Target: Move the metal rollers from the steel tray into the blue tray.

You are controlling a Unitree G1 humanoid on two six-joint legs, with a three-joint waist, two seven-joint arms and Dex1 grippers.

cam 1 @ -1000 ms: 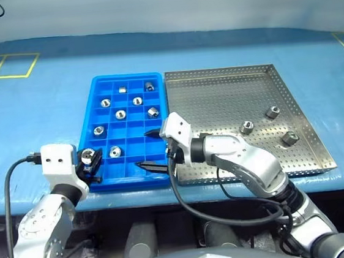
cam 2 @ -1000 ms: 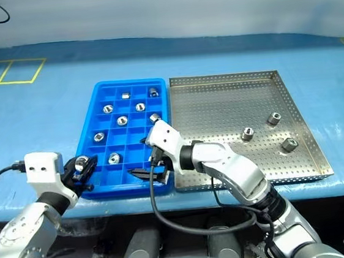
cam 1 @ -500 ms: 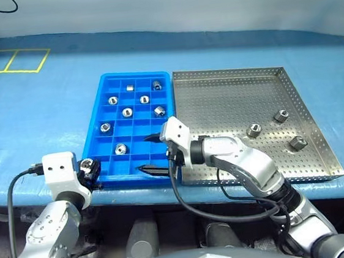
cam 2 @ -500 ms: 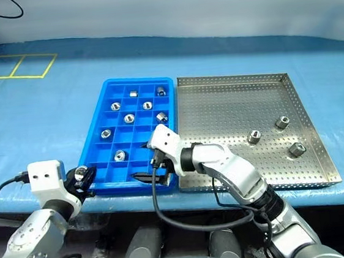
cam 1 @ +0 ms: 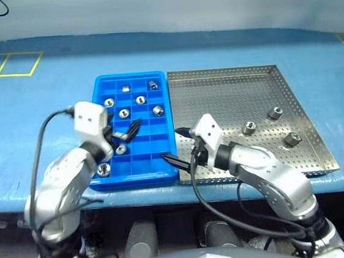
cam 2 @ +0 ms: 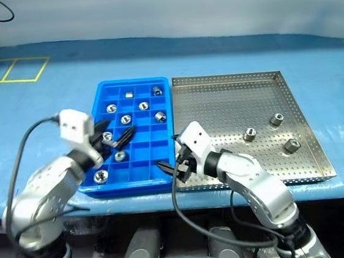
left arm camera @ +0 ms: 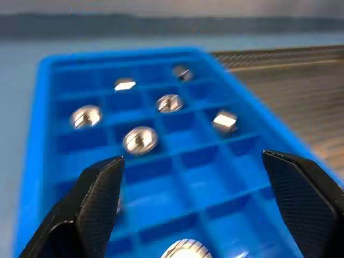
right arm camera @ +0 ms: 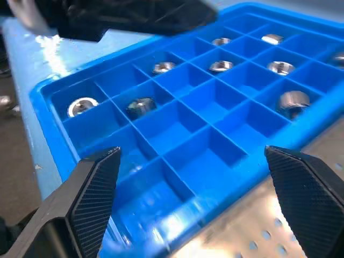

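A: Two tools hang near the table's front edge. The left tool, spread and empty, hovers over the blue tray. The right tool, also spread, straddles that tray's wall beside the steel tray.

B: What could go wrong?

A: Three metal rollers lie loose on the perforated floor, well apart. A nudge could roll one off. Nine sit in blue compartments.

B: And farther back?

A: Blue table covering, yellow tape squares, a pale wall.
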